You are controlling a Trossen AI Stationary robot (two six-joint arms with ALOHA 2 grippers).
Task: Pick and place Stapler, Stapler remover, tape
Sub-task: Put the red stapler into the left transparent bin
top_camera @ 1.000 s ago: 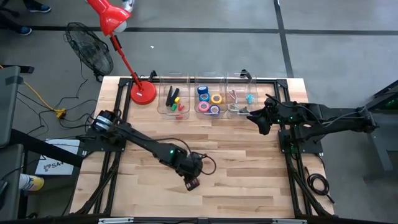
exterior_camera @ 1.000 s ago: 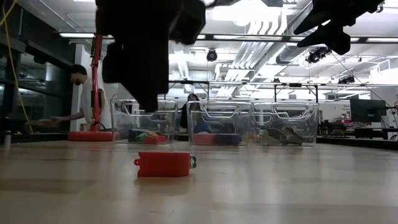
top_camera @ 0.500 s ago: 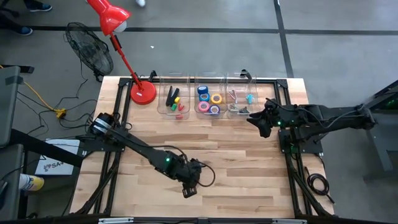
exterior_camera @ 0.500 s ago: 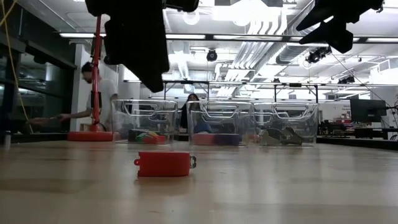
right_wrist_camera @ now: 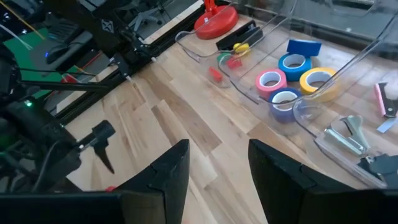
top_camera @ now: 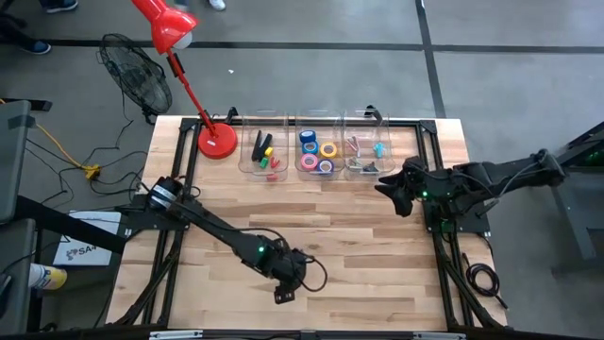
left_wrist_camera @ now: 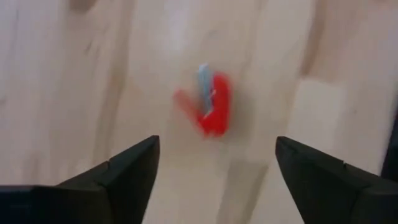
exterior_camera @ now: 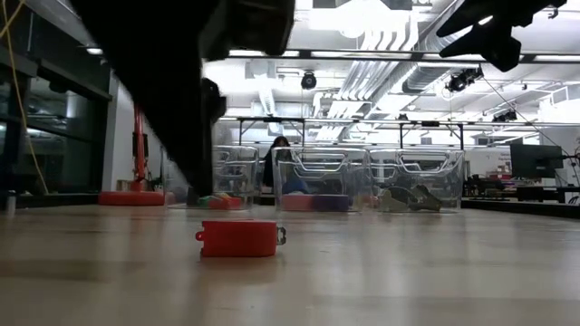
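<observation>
A small red stapler-like piece (left_wrist_camera: 212,107) lies flat on the wood near the table's near edge and also shows in the low view (exterior_camera: 237,238). My left gripper (left_wrist_camera: 217,180) hangs open above it, one finger to each side and apart from it. In the high view, my left gripper (top_camera: 282,295) hides the piece. The tape rolls (right_wrist_camera: 292,81), blue, pink and yellow, lie in the middle clear bin (top_camera: 316,151). My right gripper (top_camera: 394,189) waits open in the air by the right bin (top_camera: 366,156).
Three clear bins stand in a row at the far edge: the left one (top_camera: 264,151) holds black, yellow, green and red items, the right one metal removers (right_wrist_camera: 348,134). A red lamp's base (top_camera: 217,142) sits at the far left corner. Bare wood (top_camera: 377,264) lies between the arms.
My left gripper has moved toward the table's near edge and slightly left, coming closer to the low camera, while staying open. The red piece has stayed where it lay.
</observation>
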